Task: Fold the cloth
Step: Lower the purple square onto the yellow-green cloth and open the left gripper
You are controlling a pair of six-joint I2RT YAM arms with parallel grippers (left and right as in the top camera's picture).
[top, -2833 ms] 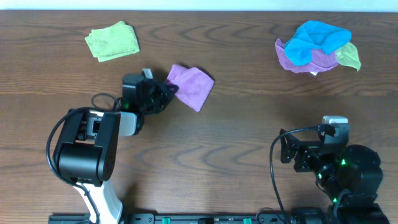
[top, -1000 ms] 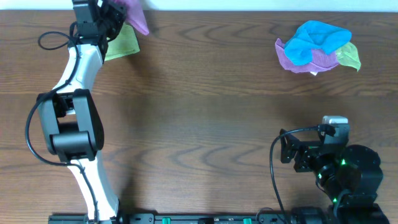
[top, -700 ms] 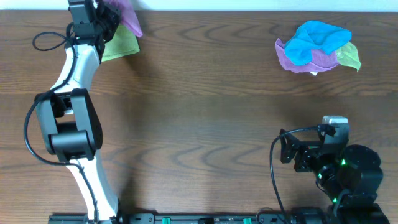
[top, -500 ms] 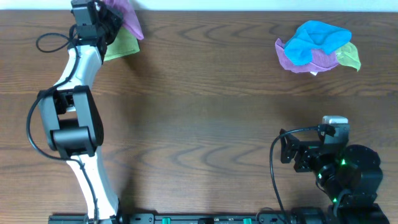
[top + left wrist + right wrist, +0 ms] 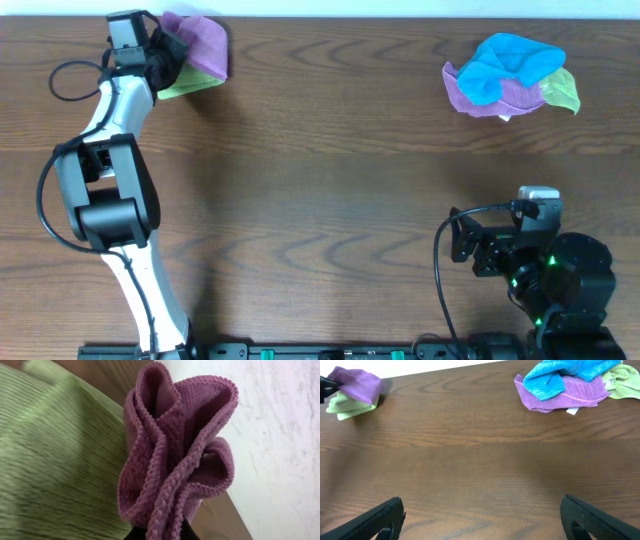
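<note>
The orchid cloth [image 5: 200, 42] is bunched and folded, at the table's far left corner. My left gripper [image 5: 165, 50] is shut on its edge, with the arm stretched far out. The cloth hangs over and partly covers a light-green cloth [image 5: 185, 85]. In the left wrist view the cloth [image 5: 175, 450] stands up in pleats from the shut fingertips [image 5: 160, 532], with the green cloth [image 5: 55, 460] beneath. The right wrist view shows both cloths far off, the orchid one [image 5: 357, 382] on top. My right gripper [image 5: 482, 517] is open and empty, raised at the near right [image 5: 465, 248].
A pile of cloths lies at the far right: a blue one [image 5: 510, 60] on a violet-purple one [image 5: 495, 98] and a light-green one [image 5: 565, 92]. The table's far edge and a white wall [image 5: 280, 435] are just behind the held cloth.
My left arm has carried the orchid cloth from mid-table to the far left corner. In the last second it shifted and settled over the light-green cloth. The right arm has not moved.
</note>
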